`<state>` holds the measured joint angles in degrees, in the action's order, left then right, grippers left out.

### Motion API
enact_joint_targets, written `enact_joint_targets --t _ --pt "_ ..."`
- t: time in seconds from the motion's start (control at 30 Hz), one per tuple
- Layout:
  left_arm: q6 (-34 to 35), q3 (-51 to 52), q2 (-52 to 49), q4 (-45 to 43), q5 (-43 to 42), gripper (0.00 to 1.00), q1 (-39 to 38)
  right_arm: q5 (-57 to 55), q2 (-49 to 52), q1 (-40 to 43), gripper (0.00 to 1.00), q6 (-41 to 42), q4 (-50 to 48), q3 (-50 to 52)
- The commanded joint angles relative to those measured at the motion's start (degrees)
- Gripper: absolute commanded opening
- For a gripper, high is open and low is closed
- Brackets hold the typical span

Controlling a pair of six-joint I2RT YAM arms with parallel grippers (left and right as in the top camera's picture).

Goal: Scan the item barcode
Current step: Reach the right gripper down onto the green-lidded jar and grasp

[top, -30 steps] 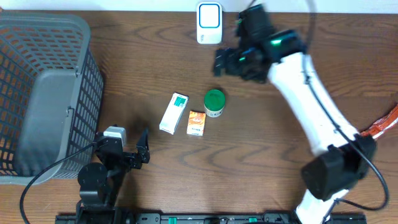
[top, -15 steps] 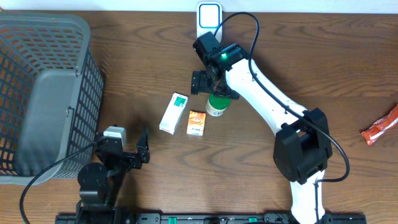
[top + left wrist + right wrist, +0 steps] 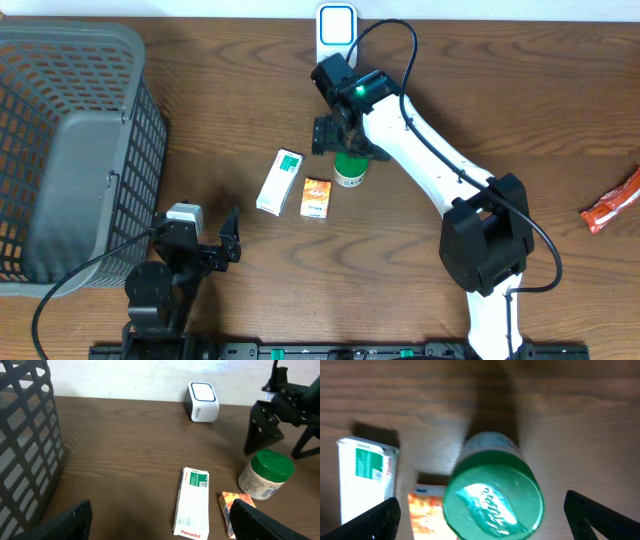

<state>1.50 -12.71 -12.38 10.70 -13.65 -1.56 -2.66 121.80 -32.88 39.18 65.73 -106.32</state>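
right gripper open over the green-lidded jar

the jar stands upright near the middle of the table, in front of the white scanner that sits at the far edge; the right gripper hangs over the jar with its jaws spread wide, one on each side and both clear of it, holding nothing; from the right wrist the green lid fills the space between the two fingers; just left of the jar lies a small orange packet, and beside that a white and green box, flat on the wood; the left gripper is held high near the front edge, wide too and empty, facing the box; a grey basket takes the left end of the table; a red wrapper lies at the far right edge.
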Motion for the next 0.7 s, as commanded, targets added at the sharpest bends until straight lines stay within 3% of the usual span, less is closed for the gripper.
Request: enact_joint_targets --t 0.0,0.4,0.67 --pt "0.09 0.13 0.20 0.00 -0.68 0.87 0.15 -1.14 0.22 0.70 0.99 -1.07 0.46 1.25" --pt "0.09 0.13 0.20 0.00 -0.70 0.87 0.15 0.37 0.44 1.33 0.99 -1.07 -8.37 11.15" --pt "0.09 0.13 0.20 0.00 -0.70 0.87 0.15 1.27 1.01 1.68 0.90 -2.86 -11.80 11.78"
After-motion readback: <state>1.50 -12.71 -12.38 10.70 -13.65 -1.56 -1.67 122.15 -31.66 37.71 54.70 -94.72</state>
